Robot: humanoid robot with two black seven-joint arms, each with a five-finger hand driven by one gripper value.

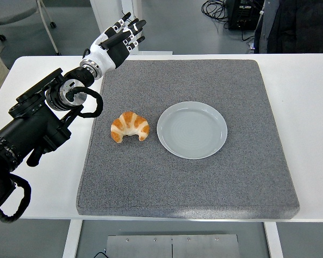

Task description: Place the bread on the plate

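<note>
One arm is in the picture, the black left arm (37,126), which comes in from the left edge and stretches diagonally up over the white table (312,107) toward its far left corner. It ends in a white-and-black five-fingered left hand (117,44), raised above the far left corner of the grey foam mat (204,183). The fingers (130,29) are stretched out nearly straight and lie close together, pointing away from the robot and a little to the right — relaxed and extended, with nothing between them and nothing touching them. The hand grips no object.

The golden-brown crescent-shaped croissant (130,127) lies on the mat, left of centre, its two tips pointing toward the near edge of the table. It sits well apart from the hand, nearer to the robot than the fingertips are. Just beside it on the right lies the round pale grey-blue plate (192,130), flat on the mat and bare — a narrow strip of mat shows between the bread and the plate rim, so the two do not touch.

Beyond the far edge of the table are a grey floor, a chair base at upper left, and dark equipment with cables at upper right.
</note>
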